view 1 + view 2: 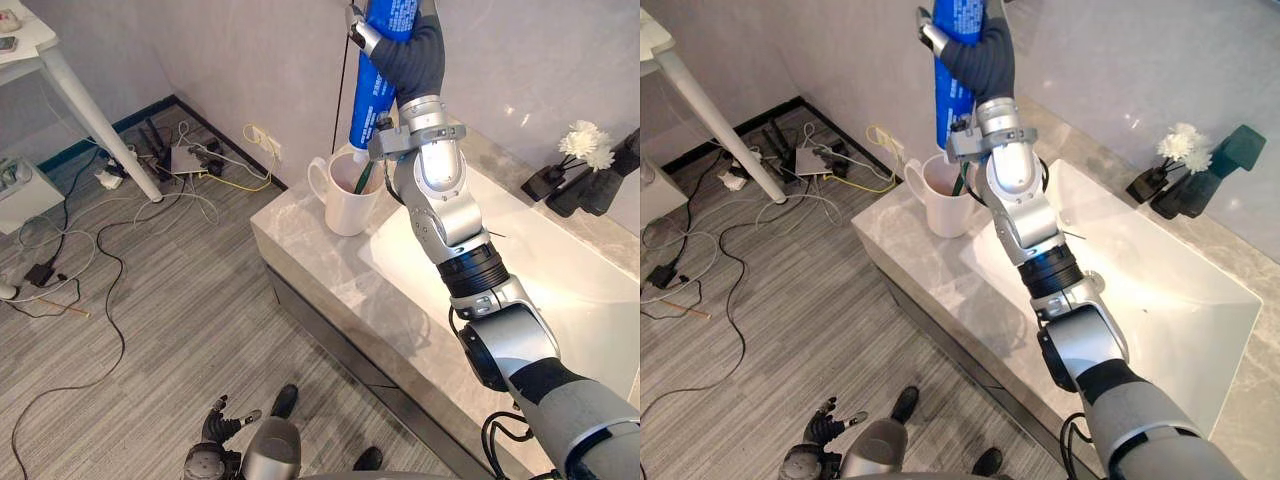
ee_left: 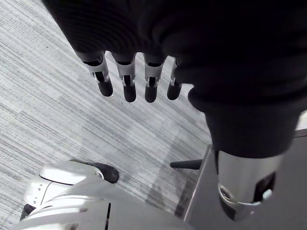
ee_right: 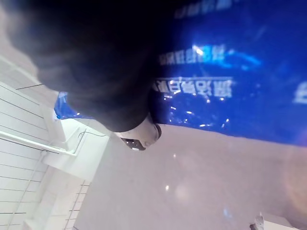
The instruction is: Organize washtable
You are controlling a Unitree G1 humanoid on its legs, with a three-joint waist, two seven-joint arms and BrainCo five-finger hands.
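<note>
The mug (image 1: 345, 195) stands on the counter (image 1: 320, 265) at its left end, just left of the basin (image 1: 570, 280). My right hand (image 1: 410, 55) is closed round the tube (image 1: 372, 100), which is upright over the mug with its lower end at the mug's mouth. The flowers (image 1: 587, 143) stand behind the basin, far right. Cables (image 1: 190, 160) lie on the floor (image 1: 180, 310) left of the counter. My left hand (image 2: 144, 28) hangs low over the floor, before the counter.

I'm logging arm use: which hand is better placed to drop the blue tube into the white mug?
Right. The right hand grips the blue tube, its lower end at the white mug; the left hand hangs open near the floor.
</note>
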